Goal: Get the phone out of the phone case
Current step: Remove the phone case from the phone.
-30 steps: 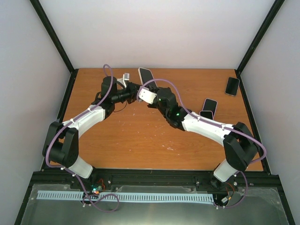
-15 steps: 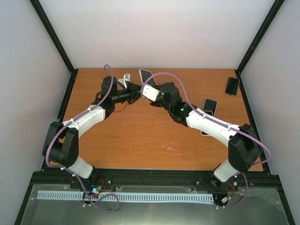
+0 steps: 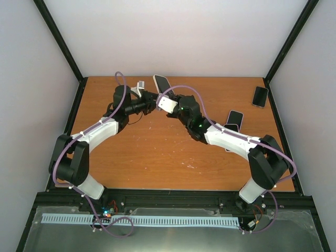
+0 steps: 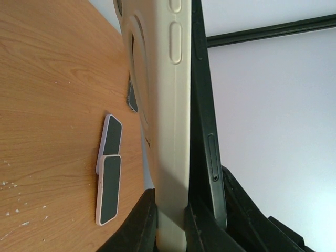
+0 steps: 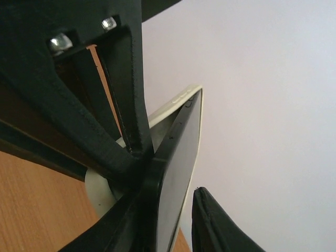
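Held black slab phone [image 4: 203, 105] and cream silicone case [image 4: 170, 121] aloft above orange wooden counter [image 3: 157, 152]. Kept left pincer [image 4: 170, 231] clamped on case; straddled phone edge with right pincer [image 5: 168, 226], grip unconfirmed. Tipped phone slightly leftward since half-second earlier; judged extraction underway.

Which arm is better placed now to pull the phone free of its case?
Right, probably. The right gripper straddles the dark phone, whose edge already stands off the cream phone case. The left gripper is clamped on the phone case, so it serves better as the holder.
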Available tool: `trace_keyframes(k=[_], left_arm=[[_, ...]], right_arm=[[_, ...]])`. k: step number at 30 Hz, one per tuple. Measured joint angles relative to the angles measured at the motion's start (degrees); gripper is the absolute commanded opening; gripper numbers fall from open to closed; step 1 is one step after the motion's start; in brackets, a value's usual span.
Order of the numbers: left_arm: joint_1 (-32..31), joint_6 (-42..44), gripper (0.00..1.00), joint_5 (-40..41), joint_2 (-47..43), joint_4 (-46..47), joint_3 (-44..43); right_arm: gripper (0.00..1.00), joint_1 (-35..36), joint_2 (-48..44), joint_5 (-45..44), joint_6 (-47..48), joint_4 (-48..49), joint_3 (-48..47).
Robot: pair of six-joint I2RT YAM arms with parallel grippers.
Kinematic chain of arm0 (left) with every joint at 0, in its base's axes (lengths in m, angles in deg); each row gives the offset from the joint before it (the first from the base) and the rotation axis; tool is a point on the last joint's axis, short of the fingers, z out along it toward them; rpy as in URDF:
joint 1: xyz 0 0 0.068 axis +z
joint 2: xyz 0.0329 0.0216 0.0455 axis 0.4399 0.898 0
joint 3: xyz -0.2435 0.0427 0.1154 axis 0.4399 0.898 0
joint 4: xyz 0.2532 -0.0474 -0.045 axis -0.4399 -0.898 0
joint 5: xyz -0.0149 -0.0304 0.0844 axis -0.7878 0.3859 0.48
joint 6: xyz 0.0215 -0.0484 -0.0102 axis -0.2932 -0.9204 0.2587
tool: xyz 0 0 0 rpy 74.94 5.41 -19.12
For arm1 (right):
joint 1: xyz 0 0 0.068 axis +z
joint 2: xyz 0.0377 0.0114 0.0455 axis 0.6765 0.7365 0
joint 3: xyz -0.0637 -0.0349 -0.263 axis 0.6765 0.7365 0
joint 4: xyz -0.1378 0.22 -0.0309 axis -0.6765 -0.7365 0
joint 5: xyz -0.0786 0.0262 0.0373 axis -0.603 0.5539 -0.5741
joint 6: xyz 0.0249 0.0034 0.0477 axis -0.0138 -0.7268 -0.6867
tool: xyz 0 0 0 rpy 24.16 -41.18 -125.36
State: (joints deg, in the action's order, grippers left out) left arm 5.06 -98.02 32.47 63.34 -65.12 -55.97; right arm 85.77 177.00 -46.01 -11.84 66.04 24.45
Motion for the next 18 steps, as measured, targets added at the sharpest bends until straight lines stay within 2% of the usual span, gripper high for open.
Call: trace_keyframes(k=[9,16,18], left_arm=[[0.07,-0.15,0.00,1.40,0.74,0.81,0.00],[0.04,0.02,0.00,1.88,0.74,1.11,-0.02],[-0.02,-0.28,0.01,1.38,0.74,0.81,0.00]], right_arm=[[0.28,0.00,3.43,-2.23,2.71,6.75,0.48],[0.05,0.00,3.67,-1.53,1.70,6.05,0.42],[0.03,-0.02,3.30,-1.73,0.24,5.11,0.28]])
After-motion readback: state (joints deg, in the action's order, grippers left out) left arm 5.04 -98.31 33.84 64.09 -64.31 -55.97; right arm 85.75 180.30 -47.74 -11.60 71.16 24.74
